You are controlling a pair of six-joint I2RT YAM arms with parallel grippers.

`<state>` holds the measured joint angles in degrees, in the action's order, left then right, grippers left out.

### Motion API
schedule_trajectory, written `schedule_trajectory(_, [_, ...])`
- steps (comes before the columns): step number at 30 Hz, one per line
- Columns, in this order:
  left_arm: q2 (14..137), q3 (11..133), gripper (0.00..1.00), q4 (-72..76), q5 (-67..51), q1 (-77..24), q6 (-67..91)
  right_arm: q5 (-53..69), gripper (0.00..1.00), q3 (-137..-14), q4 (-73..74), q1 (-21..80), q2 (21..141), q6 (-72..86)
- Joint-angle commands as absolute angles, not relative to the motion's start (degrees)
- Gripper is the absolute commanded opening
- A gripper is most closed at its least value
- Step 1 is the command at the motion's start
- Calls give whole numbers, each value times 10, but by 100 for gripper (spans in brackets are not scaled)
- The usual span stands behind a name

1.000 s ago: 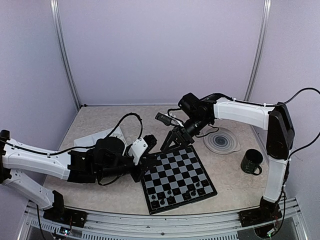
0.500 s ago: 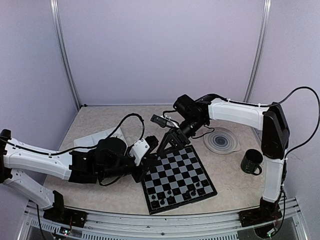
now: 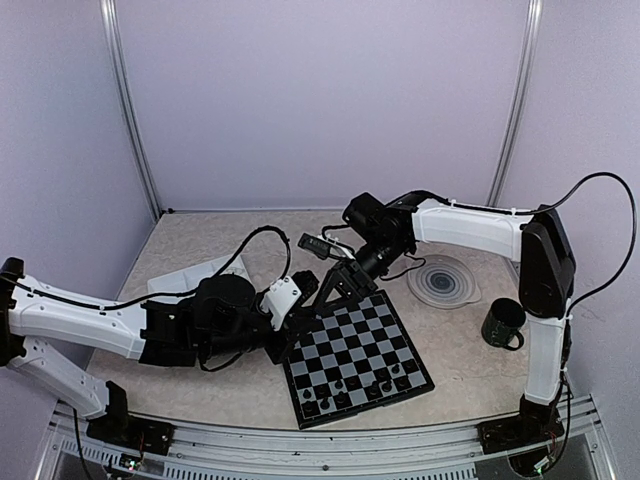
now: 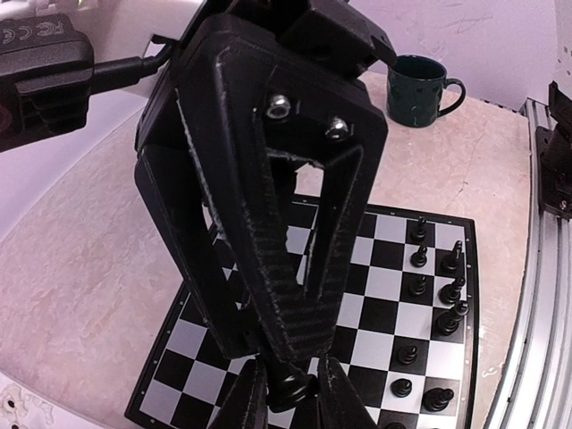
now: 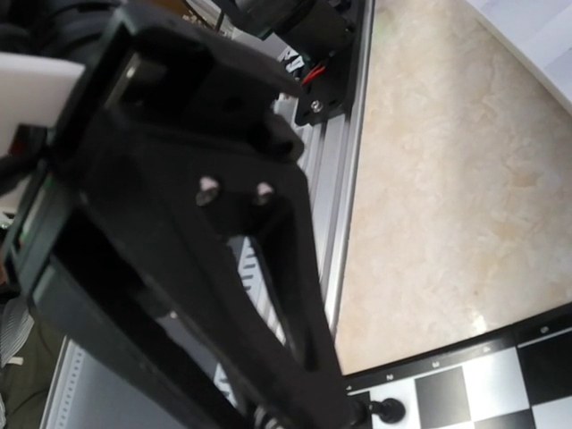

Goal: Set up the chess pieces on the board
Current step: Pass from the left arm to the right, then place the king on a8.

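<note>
The board [image 3: 372, 338] lies at the centre right of the table, with black chess pieces [image 3: 352, 396] along its near edge. My left gripper [image 3: 300, 318] is at the board's far-left corner. In the left wrist view it [image 4: 290, 398] is shut on a small black piece [image 4: 291, 384]. My right gripper [image 3: 326, 297] points nearly level, meeting it from the side. Its fingers [image 4: 299, 304] stand a little apart at the held piece. The right wrist view shows the left gripper's fingers [image 5: 223, 241] and the piece [image 5: 390, 411] over the board's corner [image 5: 500, 380]. No white pieces are in view.
A white tray [image 3: 180, 278] lies behind my left arm. A round grey ringed plate [image 3: 443, 282] and a dark green mug [image 3: 503, 323] stand to the right of the board. The metal rail [image 4: 541, 268] runs along the near edge.
My right gripper has moved left and down until it is right at my left gripper. My left gripper has edged slightly towards the board's corner with the piece.
</note>
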<state>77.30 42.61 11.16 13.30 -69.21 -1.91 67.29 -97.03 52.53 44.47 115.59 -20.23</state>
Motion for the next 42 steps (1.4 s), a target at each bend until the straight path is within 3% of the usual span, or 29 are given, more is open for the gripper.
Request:
schedule_trajectory(1, [779,442,19,122,147,-696,-26,687,23,-988,536,450,1167,-208])
schedule_trajectory(4, [783,445,19,119,164,-696,-20,685,10,-989,535,450,1166,-211])
schedule_trajectory(6, [788,447,25,114,185,-695,-12,677,8,-991,535,450,1164,-212])
schedule_trajectory(11, [787,441,51,98,247,-697,-3,616,6,-990,534,438,1142,-225])
schedule_trajectory(20, [693,430,65,31,254,-658,-6,392,6,-870,479,402,1010,-262])
schedule_trajectory(29, [706,477,66,-81,301,-518,49,200,6,-660,429,396,837,-313])
schedule_trajectory(42, [731,477,67,-89,302,-514,59,178,7,-464,413,434,682,-405])
